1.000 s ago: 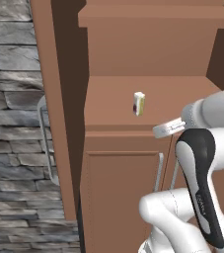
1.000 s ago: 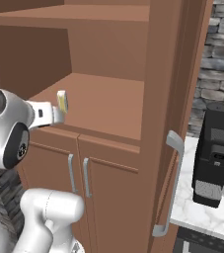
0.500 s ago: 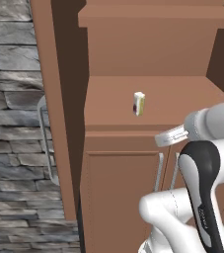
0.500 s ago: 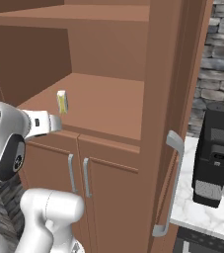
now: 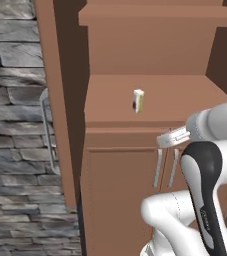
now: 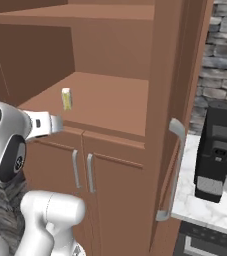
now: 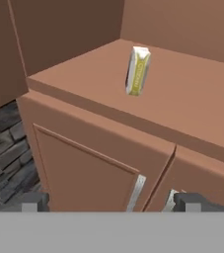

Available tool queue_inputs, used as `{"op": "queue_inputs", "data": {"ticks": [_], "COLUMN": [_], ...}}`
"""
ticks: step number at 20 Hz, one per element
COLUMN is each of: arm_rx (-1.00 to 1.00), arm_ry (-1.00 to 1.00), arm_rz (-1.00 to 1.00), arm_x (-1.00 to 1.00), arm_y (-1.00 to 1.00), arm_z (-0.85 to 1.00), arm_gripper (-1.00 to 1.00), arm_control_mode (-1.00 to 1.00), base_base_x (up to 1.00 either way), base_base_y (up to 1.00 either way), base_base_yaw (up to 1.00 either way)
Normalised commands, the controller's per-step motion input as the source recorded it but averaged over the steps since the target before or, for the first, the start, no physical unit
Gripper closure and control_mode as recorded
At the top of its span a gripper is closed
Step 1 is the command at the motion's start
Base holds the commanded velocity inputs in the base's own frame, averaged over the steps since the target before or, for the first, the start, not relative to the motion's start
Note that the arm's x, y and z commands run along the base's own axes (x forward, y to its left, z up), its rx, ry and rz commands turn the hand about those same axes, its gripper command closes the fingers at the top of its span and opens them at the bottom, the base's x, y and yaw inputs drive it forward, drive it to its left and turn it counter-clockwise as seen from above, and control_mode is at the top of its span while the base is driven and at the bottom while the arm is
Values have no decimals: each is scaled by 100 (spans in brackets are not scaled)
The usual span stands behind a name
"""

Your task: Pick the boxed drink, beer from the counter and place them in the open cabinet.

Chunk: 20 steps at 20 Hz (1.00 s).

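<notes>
The boxed drink (image 5: 138,100) (image 6: 66,98) (image 7: 137,70), a small white carton with yellow and red markings, stands upright on the shelf of the open cabinet (image 5: 185,95) (image 6: 110,100) (image 7: 197,99). My gripper (image 7: 112,202) is open with nothing between its fingers. It hangs in front of the shelf's front edge, a little below and well short of the carton. The beer is out of view.
Two lower doors with silver bar handles (image 7: 135,190) (image 6: 75,167) are shut under the shelf. The cabinet's tall door stands open at the right, with a long handle (image 6: 172,175). A black coffee machine (image 6: 215,145) sits on a marbled top (image 6: 205,212). A stone wall (image 5: 15,125) is at the left.
The hand has drawn back from the shelf and dropped slightly. The carton stays put on the shelf, and the gripper stays open.
</notes>
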Motion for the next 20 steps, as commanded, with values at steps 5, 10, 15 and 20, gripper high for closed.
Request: {"op": "queue_inputs", "data": {"ticks": [5, 10, 15, 20], "arm_rx": [0, 0, 0, 0], "arm_ry": [0, 0, 0, 0], "arm_rz": [0, 0, 0, 0], "arm_x": [0, 0, 0, 0], "arm_y": [0, 0, 0, 0], "arm_z": [0, 0, 0, 0], "arm_gripper": [-100, -100, -100, -100], "arm_control_mode": [100, 100, 100, 100], "base_base_x": [-99, -100, -94, -69], "base_base_y": [-29, -27, -43, -67], "base_base_yaw": [-3, -3, -9, -22]}}
